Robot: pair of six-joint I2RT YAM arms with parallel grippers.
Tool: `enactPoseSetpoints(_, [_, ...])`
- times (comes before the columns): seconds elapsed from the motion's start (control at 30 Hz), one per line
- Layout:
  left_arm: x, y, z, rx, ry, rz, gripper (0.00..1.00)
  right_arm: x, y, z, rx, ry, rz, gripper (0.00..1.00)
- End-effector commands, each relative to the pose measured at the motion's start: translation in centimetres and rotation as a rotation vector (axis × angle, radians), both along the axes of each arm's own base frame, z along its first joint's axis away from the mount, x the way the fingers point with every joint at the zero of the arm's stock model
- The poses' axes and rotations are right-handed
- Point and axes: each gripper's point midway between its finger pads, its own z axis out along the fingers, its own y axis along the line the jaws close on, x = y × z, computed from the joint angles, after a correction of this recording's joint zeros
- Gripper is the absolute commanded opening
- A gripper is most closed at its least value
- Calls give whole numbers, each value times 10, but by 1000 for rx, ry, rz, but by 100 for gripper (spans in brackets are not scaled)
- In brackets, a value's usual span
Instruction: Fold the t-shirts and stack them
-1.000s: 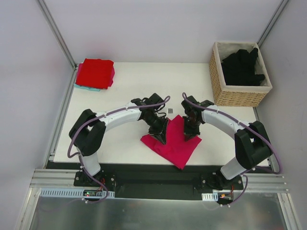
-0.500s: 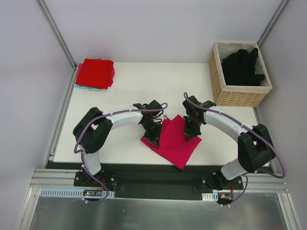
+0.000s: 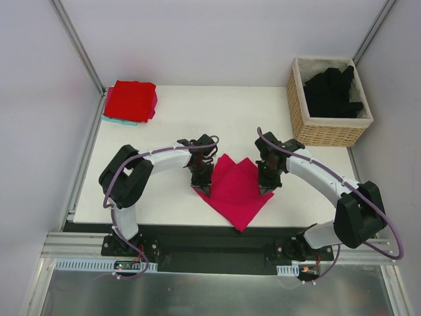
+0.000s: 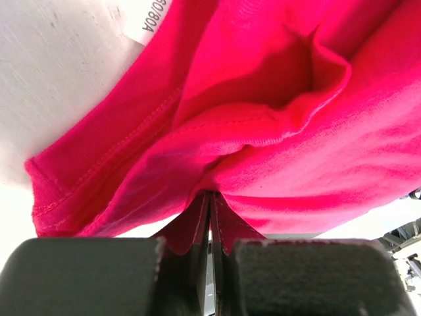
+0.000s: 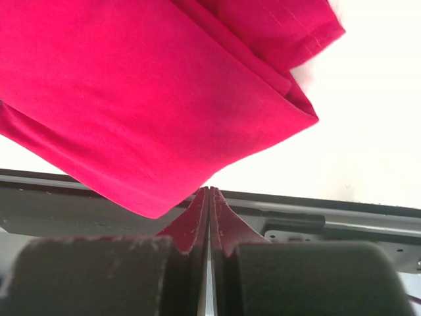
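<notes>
Left gripper (image 3: 202,187) and right gripper (image 3: 266,187) are fully shut, the left pinching the magenta t-shirt (image 3: 233,192), the right empty above it. In the last second the left one has moved left, and the cloth now spreads between them at the table's (image 3: 164,128) near-centre. Both arms curve inward with elbows out and wrists down.

A magenta-pink t-shirt (image 3: 233,191) is seen bunched and partly folded at the near edge of the bench (image 3: 171,125). A red t-shirt (image 3: 130,100) is laid folded far left; black t-shirts (image 3: 332,92) are heaped far right
</notes>
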Motion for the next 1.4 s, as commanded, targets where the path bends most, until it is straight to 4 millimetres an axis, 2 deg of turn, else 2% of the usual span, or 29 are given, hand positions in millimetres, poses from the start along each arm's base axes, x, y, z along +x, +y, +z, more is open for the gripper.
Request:
enactPoseSetpoints(0.0, [2, 4, -2, 39, -3, 20, 0, -7, -12, 14, -28, -9, 16, 1])
enactPoseSetpoints(0.13, [15, -9, 31, -46, -79, 11, 0, -8, -12, 15, -21, -5, 1, 1])
enactPoseSetpoints(0.23, [26, -19, 73, -153, -144, 13, 0, -8, -8, 15, 1, -9, -4, 1])
enactPoseSetpoints(0.3, [37, -21, 116, -240, -215, 24, 0, -8, -7, 17, 22, -32, -23, 1])
enactPoseSetpoints(0.33, [39, -19, 142, -284, -264, 28, 0, -3, -3, 18, 47, -64, -29, 1])
enactPoseSetpoints(0.4, [49, -11, 176, -340, -336, 53, 0, 0, 3, 22, 107, -126, -45, 1])
enactPoseSetpoints(0.43, [46, -7, 198, -386, -368, 54, 0, 0, 6, 23, 128, -145, -42, 1])
enactPoseSetpoints(0.53, [47, 12, 227, -429, -458, 82, 0, 0, 18, 30, 198, -239, 5, 1])
enactPoseSetpoints(0.63, [45, 31, 228, -396, -535, 91, 0, -6, 32, 30, 246, -278, 100, 1])
enactPoseSetpoints(0.7, [42, 41, 219, -367, -543, 105, 0, -11, 40, 24, 246, -263, 161, 1])
enactPoseSetpoints(0.8, [37, 53, 224, -366, -579, 130, 0, -19, 55, 24, 221, -274, 263, 1])
enactPoseSetpoints(0.93, [35, 68, 249, -381, -681, 165, 0, -17, 73, 36, 213, -372, 331, 1])
enactPoseSetpoints(1.03, [37, 83, 271, -376, -790, 186, 0, -10, 79, 41, 212, -496, 348, 1])
enactPoseSetpoints(1.1, [40, 95, 276, -349, -841, 210, 0, -5, 87, 46, 256, -575, 350, 1])
enactPoseSetpoints(1.13, [38, 99, 281, -353, -865, 216, 0, -9, 87, 41, 276, -579, 354, 1])
enactPoseSetpoints(1.23, [35, 109, 269, -334, -842, 237, 0, -17, 99, 34, 349, -555, 386, 1])
enactPoseSetpoints(1.33, [31, 111, 253, -318, -779, 258, 0, -35, 99, 10, 295, -386, 431, 1])
enactPoseSetpoints(1.37, [29, 110, 249, -320, -760, 267, 0, -43, 96, -3, 230, -290, 444, 1])
